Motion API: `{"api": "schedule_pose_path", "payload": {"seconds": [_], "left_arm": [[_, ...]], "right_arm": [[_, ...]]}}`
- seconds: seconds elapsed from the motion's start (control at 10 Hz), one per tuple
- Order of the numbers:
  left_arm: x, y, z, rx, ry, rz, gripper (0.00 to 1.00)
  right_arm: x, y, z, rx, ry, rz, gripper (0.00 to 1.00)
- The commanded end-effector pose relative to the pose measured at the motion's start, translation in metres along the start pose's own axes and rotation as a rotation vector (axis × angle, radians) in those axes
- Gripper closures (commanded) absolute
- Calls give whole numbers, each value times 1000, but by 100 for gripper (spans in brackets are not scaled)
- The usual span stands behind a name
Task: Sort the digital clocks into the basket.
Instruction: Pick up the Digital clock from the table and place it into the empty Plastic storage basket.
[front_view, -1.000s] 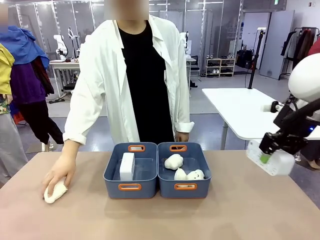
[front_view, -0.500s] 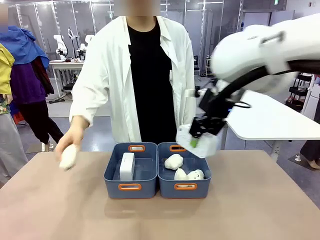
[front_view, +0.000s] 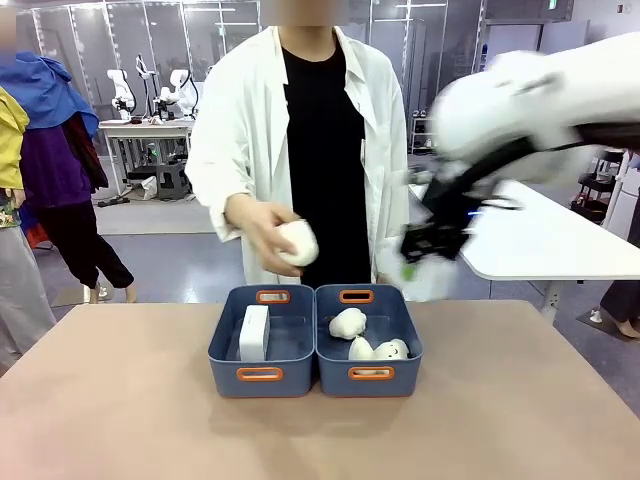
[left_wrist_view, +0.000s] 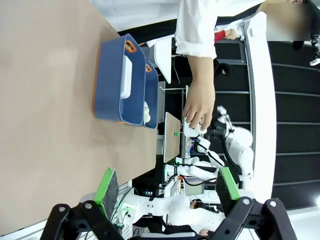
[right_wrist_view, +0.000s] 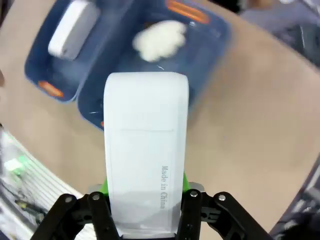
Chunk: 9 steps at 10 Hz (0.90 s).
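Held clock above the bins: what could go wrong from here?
The right tool holds the clock nearer the plush-toy bin than the basket with the other clock: a release here could missort it. The person's hand holds a plush toy above the bins, so they might collide.

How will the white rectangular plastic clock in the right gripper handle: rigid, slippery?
Probably rigid: the white rectangular plastic clock shows straight edges in the right gripper. Its smooth faces look slippery, so it might slide. Flat sides: unlikely to roll.
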<state>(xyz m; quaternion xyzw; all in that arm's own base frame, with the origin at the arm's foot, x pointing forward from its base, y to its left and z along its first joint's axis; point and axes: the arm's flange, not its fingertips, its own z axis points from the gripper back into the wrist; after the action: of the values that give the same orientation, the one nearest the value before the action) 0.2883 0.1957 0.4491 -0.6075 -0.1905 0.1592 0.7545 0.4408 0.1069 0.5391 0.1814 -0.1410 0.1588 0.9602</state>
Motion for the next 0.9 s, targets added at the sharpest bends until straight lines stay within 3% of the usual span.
{"api": "schedule_pose_path", "payload": {"seconds": [0.0, 0.2, 0.3, 0.8], "left_arm": [[-3, -3, 4, -7, 8, 1, 0], [-3, -3, 4, -7, 8, 1, 0], [-3, -3, 4, -7, 8, 1, 0], [-3, -3, 4, -7, 8, 1, 0]], "right_arm": [[-194, -130, 111, 128, -252, -255, 49], [-238, -174, 123, 199, -308, -344, 49], [-240, -180, 118, 228, -305, -338, 49], [-206, -183, 117, 274, -267, -263, 49]]}}
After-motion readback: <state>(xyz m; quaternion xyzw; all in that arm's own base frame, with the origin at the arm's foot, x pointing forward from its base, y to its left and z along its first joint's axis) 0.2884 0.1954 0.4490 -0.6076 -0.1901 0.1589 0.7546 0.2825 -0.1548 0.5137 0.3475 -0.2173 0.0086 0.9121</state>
